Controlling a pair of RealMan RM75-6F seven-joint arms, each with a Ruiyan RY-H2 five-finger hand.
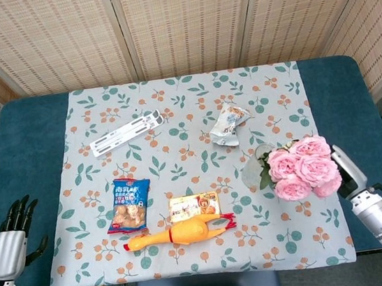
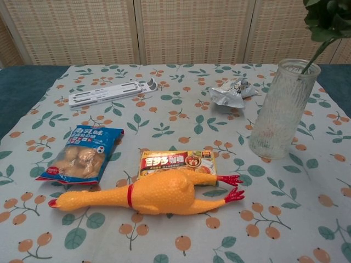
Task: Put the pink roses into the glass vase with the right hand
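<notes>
The pink roses (image 1: 300,167) hang in the air over the right side of the table, above the glass vase (image 1: 256,164), which they partly cover. My right hand (image 1: 342,167) holds the bunch from the right, its fingers hidden behind the blooms. In the chest view the green stem (image 2: 316,53) slants down into the mouth of the upright vase (image 2: 281,109), with the leaves (image 2: 329,16) at the top edge; the right hand is out of frame there. Off the cloth at the near left, my left hand (image 1: 13,233) rests with its fingers apart, holding nothing.
On the floral cloth (image 1: 173,117) lie a white plastic strip (image 1: 126,133), a crumpled silver packet (image 1: 229,124), a blue snack bag (image 1: 128,204), a small flat food box (image 1: 194,206) and a yellow rubber chicken (image 1: 182,232). Woven screens stand behind the table.
</notes>
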